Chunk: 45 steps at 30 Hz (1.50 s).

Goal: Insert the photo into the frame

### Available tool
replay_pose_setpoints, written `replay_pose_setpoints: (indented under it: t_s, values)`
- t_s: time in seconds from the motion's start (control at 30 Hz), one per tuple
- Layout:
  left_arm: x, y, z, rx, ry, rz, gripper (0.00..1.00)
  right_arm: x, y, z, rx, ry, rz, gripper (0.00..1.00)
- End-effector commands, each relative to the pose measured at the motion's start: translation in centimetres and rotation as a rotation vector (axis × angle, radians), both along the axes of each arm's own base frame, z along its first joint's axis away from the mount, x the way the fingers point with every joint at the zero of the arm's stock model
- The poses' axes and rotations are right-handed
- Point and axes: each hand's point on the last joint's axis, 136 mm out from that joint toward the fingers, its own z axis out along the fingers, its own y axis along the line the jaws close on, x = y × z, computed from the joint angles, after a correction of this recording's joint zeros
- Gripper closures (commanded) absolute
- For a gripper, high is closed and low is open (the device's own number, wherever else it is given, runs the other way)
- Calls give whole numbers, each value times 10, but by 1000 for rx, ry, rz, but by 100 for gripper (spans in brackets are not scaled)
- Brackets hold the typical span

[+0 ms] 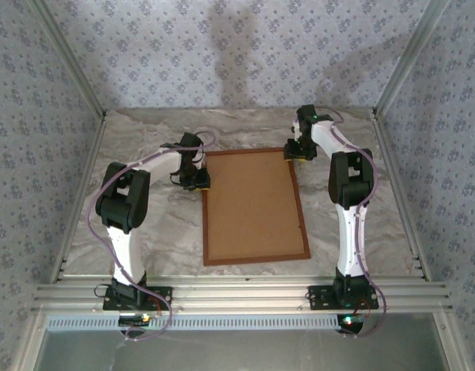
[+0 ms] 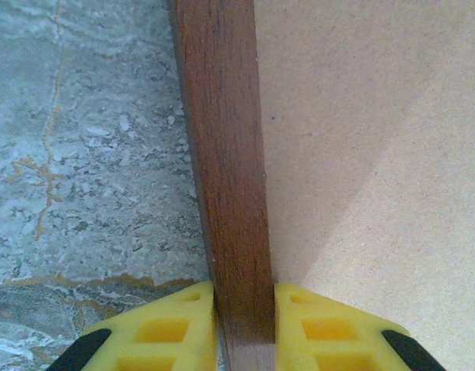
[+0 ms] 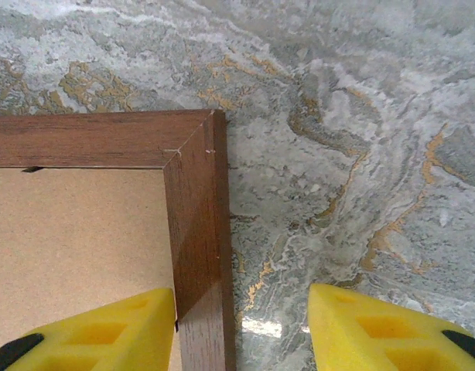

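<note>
On the marbled tabletop (image 1: 164, 232), your left jaws clench the frame (image 2: 226, 193) rail; the right jaws straddle its far corner, released. Close them squarely before lifting.

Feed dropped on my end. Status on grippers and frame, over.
Left gripper clamped on the frame, left rail. Right gripper open, straddling right rail near far corner. Frame lies flat on table; backing board covers its opening.
</note>
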Motion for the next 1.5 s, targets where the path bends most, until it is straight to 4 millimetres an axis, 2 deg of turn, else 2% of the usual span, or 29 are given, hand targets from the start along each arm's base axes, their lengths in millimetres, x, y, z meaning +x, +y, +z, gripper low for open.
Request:
replay_pose_setpoints:
  t_s: [0.0,0.17,0.7,1.03,1.23,1.47]
  values:
    - [-12,8,-35,81,64,-26,78,3,-5,28,12,-47,-4,51]
    - [-13,8,-35,82,67,-26,78,4,-10,28,-5,-54,-15,51]
    - [-12,7,-34,79,67,-27,78,2,-9,-7,-4,18,-19,51]
    - [-10,6,-33,78,65,-29,78,-5,-10,-19,-42,53,-10,51]
    - [-11,5,-34,74,66,-29,78,-24,8,-24,-67,116,42,51]
    - [-9,3,-33,66,62,-31,78,-38,15,-31,-71,185,40,51]
